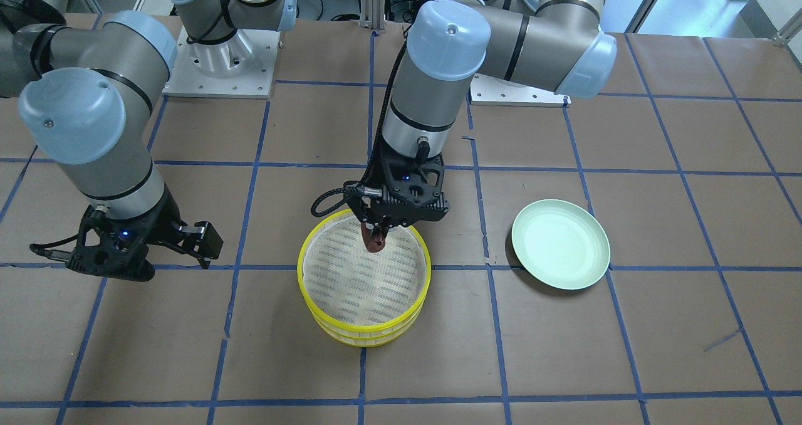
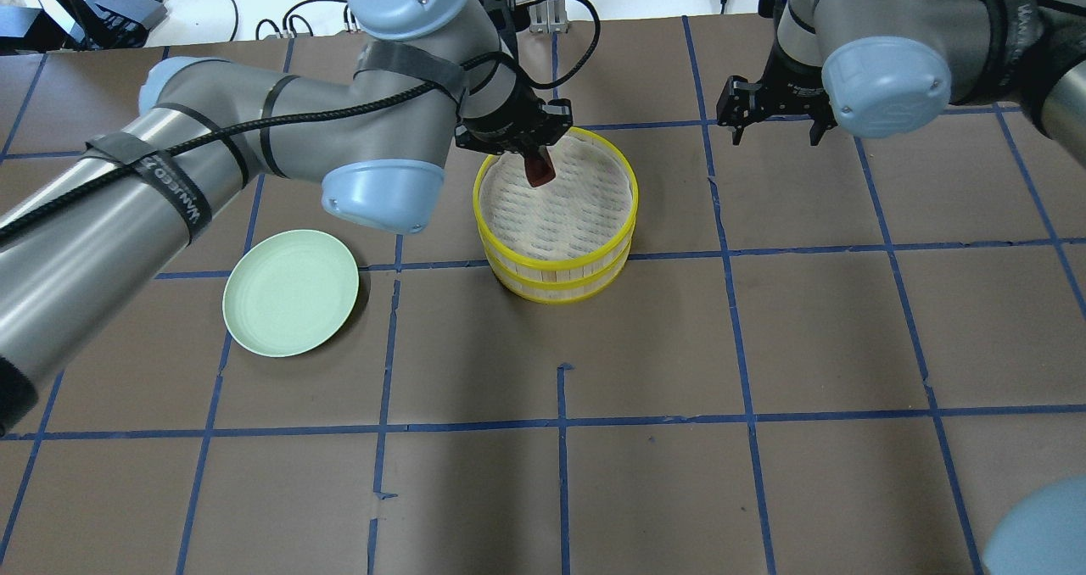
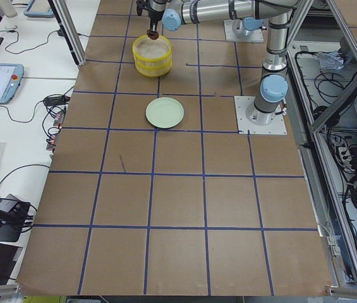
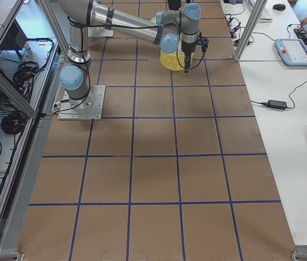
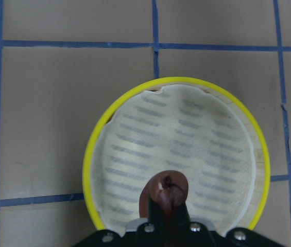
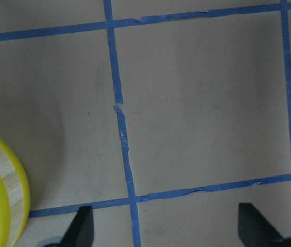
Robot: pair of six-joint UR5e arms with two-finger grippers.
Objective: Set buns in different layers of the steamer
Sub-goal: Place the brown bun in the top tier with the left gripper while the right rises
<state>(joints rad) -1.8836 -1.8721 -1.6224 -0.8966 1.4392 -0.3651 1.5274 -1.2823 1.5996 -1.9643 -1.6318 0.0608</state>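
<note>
The steamer is a stack of yellow-rimmed trays with a mesh base, mid-table; it also shows in the front view and the left wrist view. My left gripper is shut on the reddish-brown bun, held above the top tray near its rim. The bun also shows in the front view and the left wrist view. The top tray holds nothing else. The cream-white bun is out of view. My right gripper is open and empty above bare table beside the steamer; it also shows in the front view.
A pale green plate lies empty on the table on my left side, apart from the steamer; it also shows in the front view. Blue tape lines cross the brown table top.
</note>
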